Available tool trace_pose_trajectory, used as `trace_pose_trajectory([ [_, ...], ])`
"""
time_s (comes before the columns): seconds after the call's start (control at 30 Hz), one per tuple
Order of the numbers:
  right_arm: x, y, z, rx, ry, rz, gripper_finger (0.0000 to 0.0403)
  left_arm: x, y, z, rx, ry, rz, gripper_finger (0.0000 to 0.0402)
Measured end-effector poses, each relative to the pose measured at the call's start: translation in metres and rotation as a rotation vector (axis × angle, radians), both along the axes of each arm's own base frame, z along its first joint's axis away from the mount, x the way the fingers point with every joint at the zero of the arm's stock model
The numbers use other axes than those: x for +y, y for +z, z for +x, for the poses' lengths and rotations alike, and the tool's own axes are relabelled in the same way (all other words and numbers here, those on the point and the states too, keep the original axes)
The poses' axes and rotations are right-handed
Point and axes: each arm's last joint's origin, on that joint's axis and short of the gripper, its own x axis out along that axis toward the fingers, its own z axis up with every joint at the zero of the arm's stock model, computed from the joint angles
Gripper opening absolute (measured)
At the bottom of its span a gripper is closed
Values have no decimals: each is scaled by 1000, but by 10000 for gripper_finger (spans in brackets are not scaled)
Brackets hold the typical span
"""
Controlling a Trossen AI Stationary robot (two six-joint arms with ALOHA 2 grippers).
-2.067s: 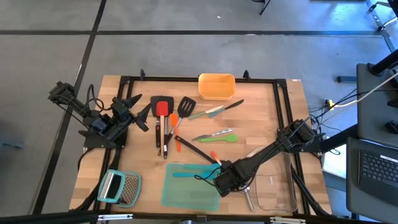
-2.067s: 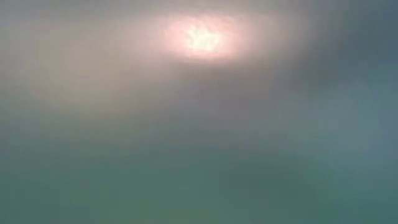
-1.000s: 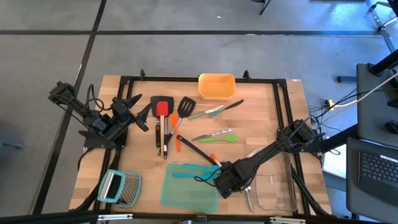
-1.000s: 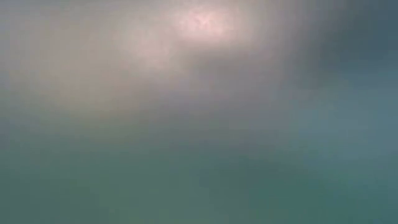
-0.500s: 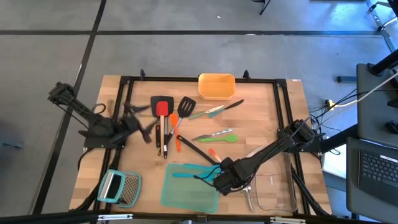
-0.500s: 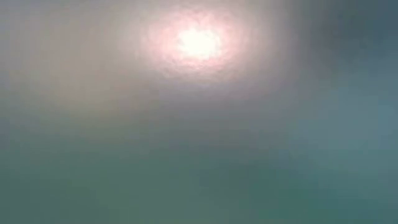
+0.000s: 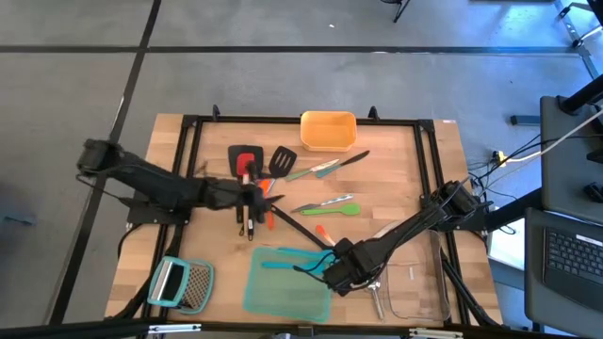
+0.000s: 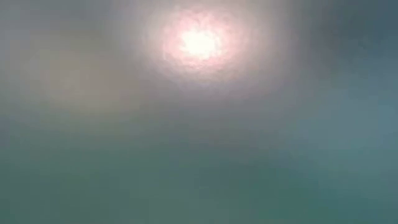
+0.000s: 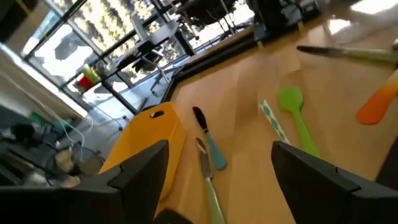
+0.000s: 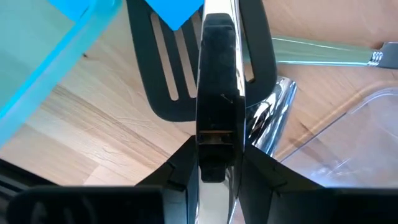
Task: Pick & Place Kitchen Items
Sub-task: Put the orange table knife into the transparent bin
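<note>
Watching from above, you have the left gripper (image 7: 252, 196) reached out over the packed cluster of handles beside the red turner (image 7: 247, 162) and the black turner (image 7: 283, 162). Closing there could snag two handles at once or drag neighbours out of line. The right gripper (image 7: 332, 273) sits low at the corner of the teal container (image 7: 283, 284), just beside the clear container (image 7: 415, 287), with a long black slotted turner (image 7: 300, 229) running up to it. A sideways swing could knock either container or sweep that turner along the table (image 7: 396, 169).

The low view gives you nothing but haze and a bright spot, so don't rely on it for height.

From the left wrist, the jaws stand spread with nothing between them. Ahead lie a teal-handled knife (image 9: 210, 148), the green spatula (image 9: 297, 118) and the orange container (image 9: 146, 142). The picture is tilted, so your descent may land off the handle you mean and push it away instead.

From the right wrist, the jaws look pressed together on a thin silver utensil (image 10: 239, 74), though I can't be sure what the bright metal is. It hangs over the head of the slotted turner, near more silver cutlery (image 10: 323, 53). A narrow, slick handle may pivot or slip if you lift quickly, and it could drop across the clear container's rim.
</note>
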Motion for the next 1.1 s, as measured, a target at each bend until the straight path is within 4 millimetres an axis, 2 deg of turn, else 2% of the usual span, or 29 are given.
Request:
trace_pose_trajectory([
  [0.23, -3, 0, 0, 16, 7, -9, 85, -26, 1, 67, 64, -173, 41, 281],
  [0.4, -6, 0, -3, 39, 7, -40, 85, -42, -12, 103, 175, -282, -10, 281],
  [0.53, -7, 0, -3, 33, 3, -60, 85, -41, -19, 124, 244, -312, -79, 274],
  [0.7, -8, 0, -2, 34, -2, -60, 85, -37, -28, 140, 300, -371, -152, 247],
  [0.93, -13, 0, 1, 33, -18, -66, 85, -30, -43, 142, 374, -352, -161, 215],
  [1.1, -14, 0, 1, 32, -19, -67, 85, -28, -43, 144, 352, -346, -161, 208],
])
